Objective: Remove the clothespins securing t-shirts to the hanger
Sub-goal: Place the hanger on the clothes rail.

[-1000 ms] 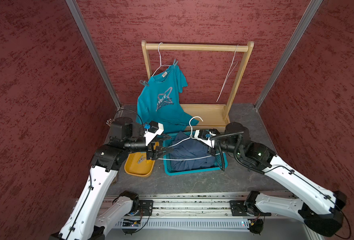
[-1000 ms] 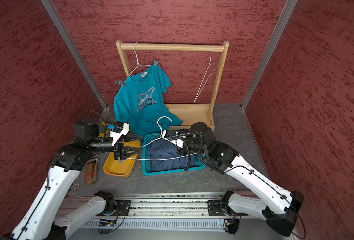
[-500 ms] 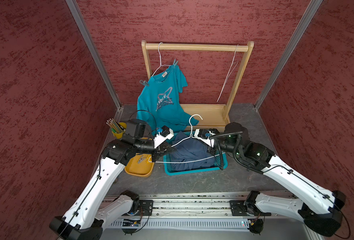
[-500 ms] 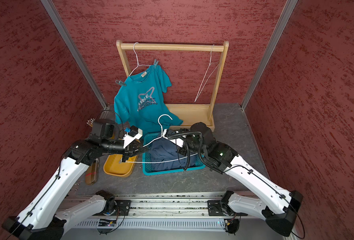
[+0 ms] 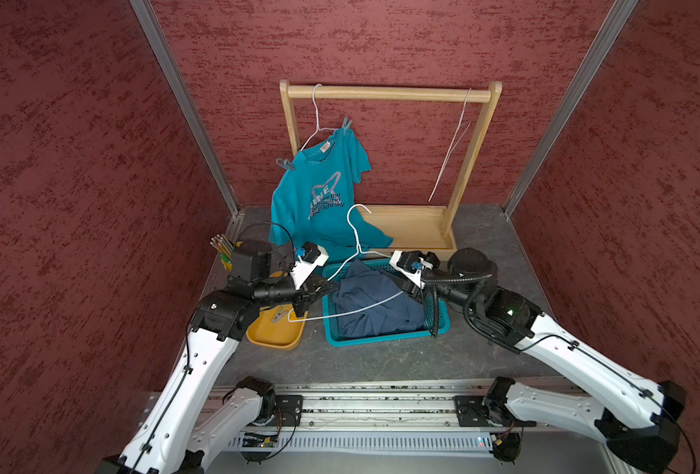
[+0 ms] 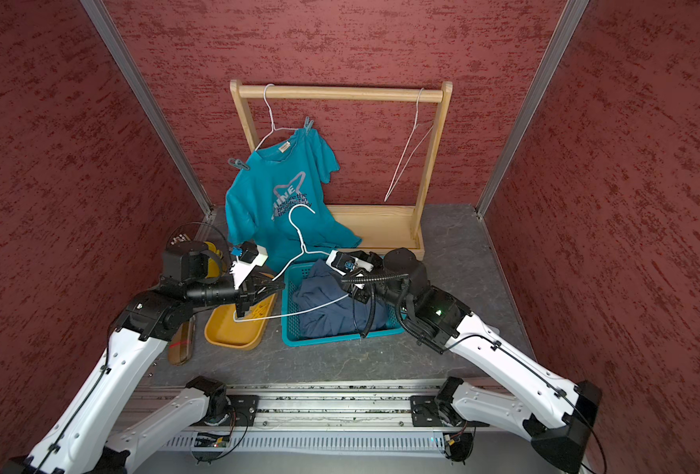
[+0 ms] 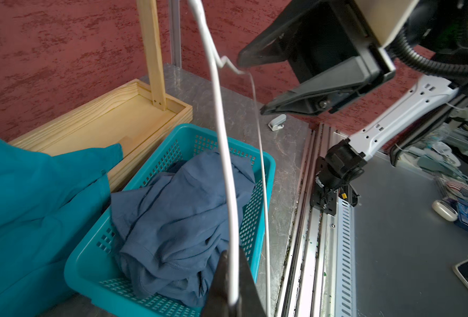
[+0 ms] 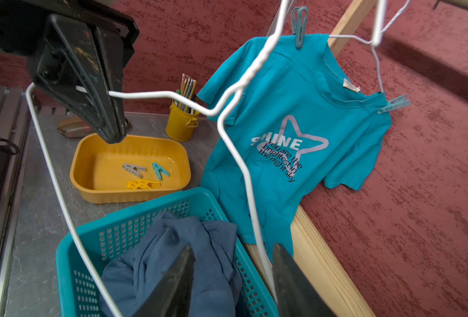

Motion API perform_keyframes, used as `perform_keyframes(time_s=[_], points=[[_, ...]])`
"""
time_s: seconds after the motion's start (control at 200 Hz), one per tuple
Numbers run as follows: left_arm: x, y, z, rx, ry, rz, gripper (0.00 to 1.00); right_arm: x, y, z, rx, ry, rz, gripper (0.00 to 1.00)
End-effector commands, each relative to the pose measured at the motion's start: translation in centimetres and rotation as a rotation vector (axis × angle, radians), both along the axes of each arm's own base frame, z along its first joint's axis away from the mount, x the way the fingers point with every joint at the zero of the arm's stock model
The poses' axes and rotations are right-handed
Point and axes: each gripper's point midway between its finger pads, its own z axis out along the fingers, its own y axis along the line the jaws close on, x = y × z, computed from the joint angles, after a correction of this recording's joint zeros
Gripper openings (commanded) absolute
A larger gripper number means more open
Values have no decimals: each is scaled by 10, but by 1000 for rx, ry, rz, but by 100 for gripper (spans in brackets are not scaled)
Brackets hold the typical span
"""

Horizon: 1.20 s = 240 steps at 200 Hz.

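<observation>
A bare white wire hanger hangs over the teal basket. My left gripper is shut on one arm of it. My right gripper stands open around the other arm, and the wire lies against one finger. Dark blue t-shirts lie crumpled in the basket. A bright teal t-shirt hangs from a hanger on the wooden rack, held by two teal clothespins. Loose clothespins, grey, teal and yellow, lie in the yellow tray.
An empty wire hanger hangs at the rack's right end. A yellow cup of pencils stands behind the tray near the left wall. A brown case lies left of the tray. The rack's wooden base sits just behind the basket.
My left gripper has moved down a little and shut on the bare hanger's wire. My right gripper has opened from its hold on the hanger.
</observation>
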Motion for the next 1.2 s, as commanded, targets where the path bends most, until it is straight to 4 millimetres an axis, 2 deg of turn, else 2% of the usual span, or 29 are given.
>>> perform_keyframes(time_s=[0.0,0.08,0.215,0.371,0.541,0.741,0.862,1.012,1.197], points=[[28,18,1,45,-35,178,0,9,-19,30,114,-76,-117,53],[43,30,5,79,-72,280,0,21,-35,32,151,-75,-234,54],[70,49,20,103,-144,438,0,37,-57,22,181,-51,-398,54],[96,45,55,29,-200,484,0,44,-72,7,235,-14,-487,56],[131,22,88,-27,-233,465,0,56,-88,-17,279,53,-568,57],[171,-17,124,-69,-290,418,0,61,-100,-39,296,106,-602,58],[198,-44,130,-78,-300,385,0,61,-101,-45,302,123,-590,58],[232,-81,140,-101,-316,357,0,51,-91,-42,357,134,-498,58],[268,-106,147,-143,-300,347,0,50,-95,-50,348,151,-520,58]])
